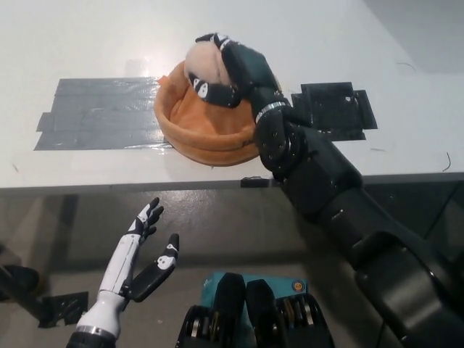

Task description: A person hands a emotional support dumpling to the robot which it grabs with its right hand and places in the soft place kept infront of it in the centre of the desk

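Dumpling (205, 64), a pale, rounded plush, sits gripped in the black right hand (226, 69) above the orange fabric basket (194, 130), whose far rim and inside are partly hidden by hand and forearm. The soft, thick-walled basket rests on the white desk (87, 43) beside grey tape strips (94, 112). The white left hand (138, 257) hangs open below the desk edge.

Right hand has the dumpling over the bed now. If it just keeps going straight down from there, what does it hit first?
Most likely the orange soft bed: the right hand, shut on the dumpling, is over its bowl, so the dumpling would probably meet the bed's inside first. Height above it is unclear from this view.
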